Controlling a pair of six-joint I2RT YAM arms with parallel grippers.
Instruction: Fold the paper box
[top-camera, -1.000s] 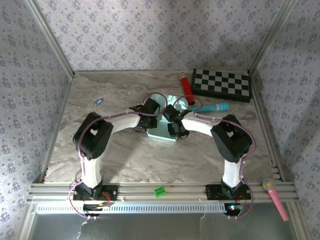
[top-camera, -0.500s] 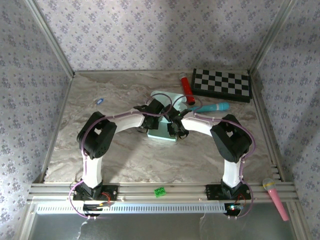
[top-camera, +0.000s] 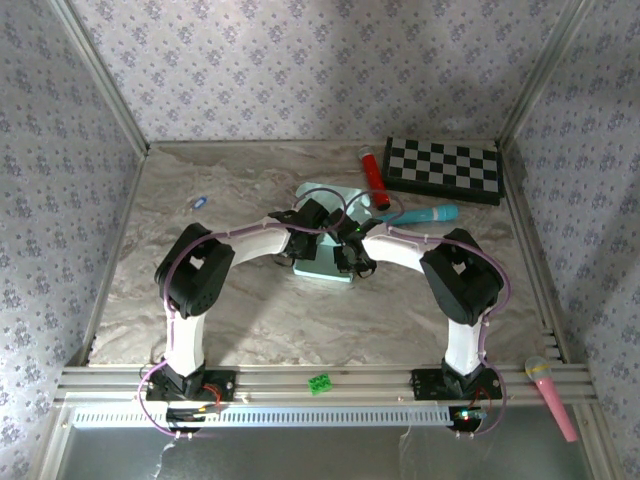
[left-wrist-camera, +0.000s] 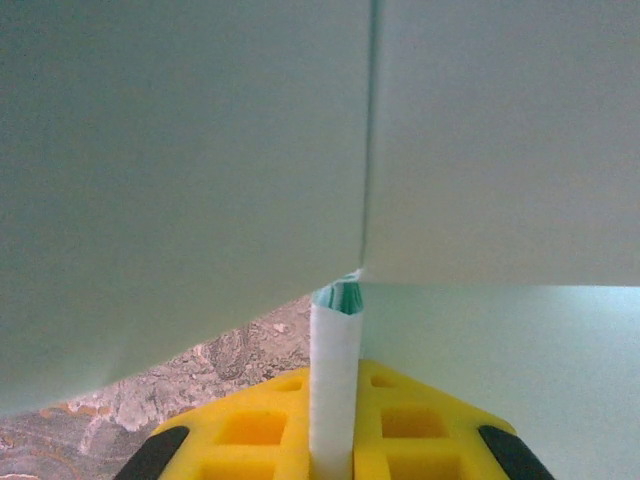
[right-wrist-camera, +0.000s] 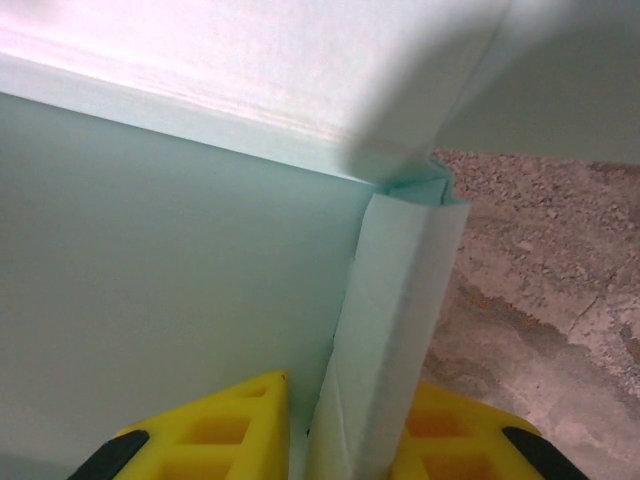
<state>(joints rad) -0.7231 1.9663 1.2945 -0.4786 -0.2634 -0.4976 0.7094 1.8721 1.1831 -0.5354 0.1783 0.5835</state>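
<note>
Enclosing marbled table (top-camera: 250, 310), paper box (top-camera: 322, 272): wallpaper (top-camera: 300, 70)

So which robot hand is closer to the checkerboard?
Right. The right gripper pinches the paper box on the side toward the checkerboard, which lies farther back and rightward; the left gripper pinches the box's other side, farther away.

paper box (top-camera: 322, 270) mid desk (top-camera: 230, 300), left tool (top-camera: 314, 222) on its left side, right tool (top-camera: 350, 254) on its right; checkerboard (top-camera: 443, 168) behind-right, microphone (top-camera: 432, 214) between them
</note>
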